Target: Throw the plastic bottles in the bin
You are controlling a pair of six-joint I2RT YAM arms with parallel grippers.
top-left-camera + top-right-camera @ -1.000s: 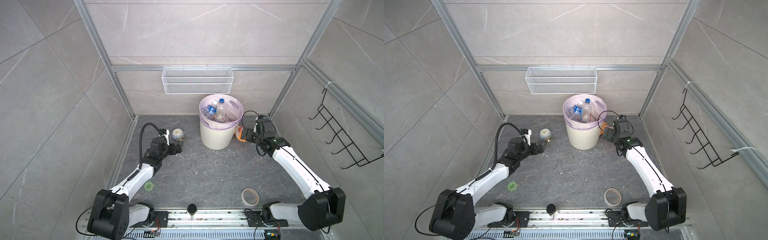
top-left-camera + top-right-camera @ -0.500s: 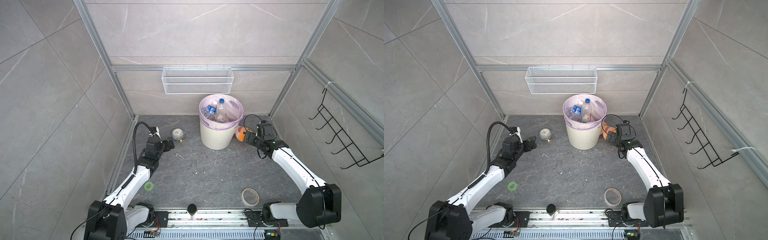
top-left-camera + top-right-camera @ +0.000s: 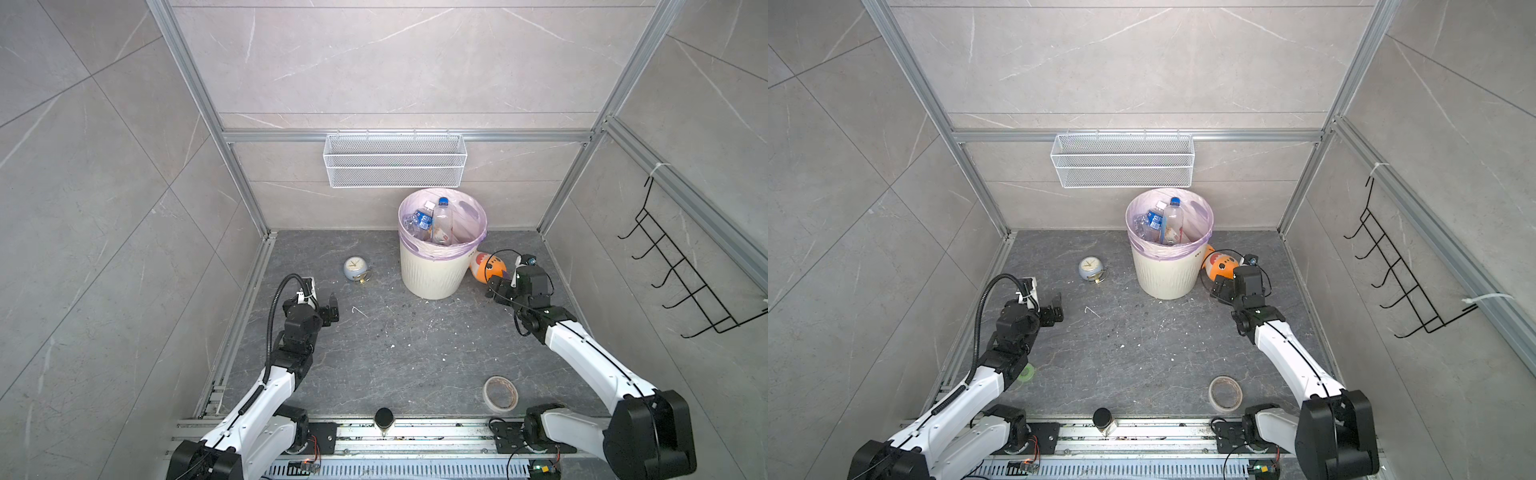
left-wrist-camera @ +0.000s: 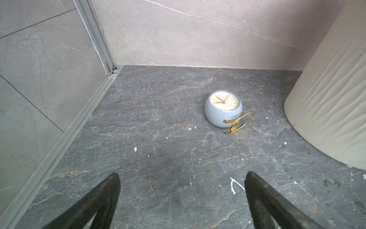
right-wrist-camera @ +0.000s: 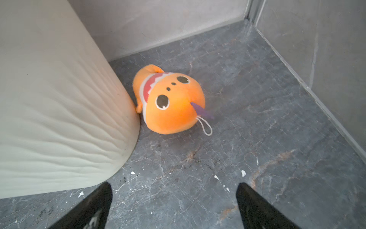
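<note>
Gaping wide, left gripper (image 4: 182,174) holding nothing, right gripper (image 5: 173,184) equally spread, empty, near the bin (image 5: 59,99).

The bin (image 3: 432,274) is cream-white, round and ribbed. It stands upright on the floor (image 3: 415,340) near the back wall (image 3: 365,208), its pale lilac liner (image 3: 474,244) folded over the rim. The bottles (image 3: 432,226) lie inside it. A tall bottle (image 3: 441,222), clear with a blue cap, stands nearly upright. A crushed bottle (image 3: 420,219) with a blue label leans just beside it. Any deeper contents cannot be made out.
</note>
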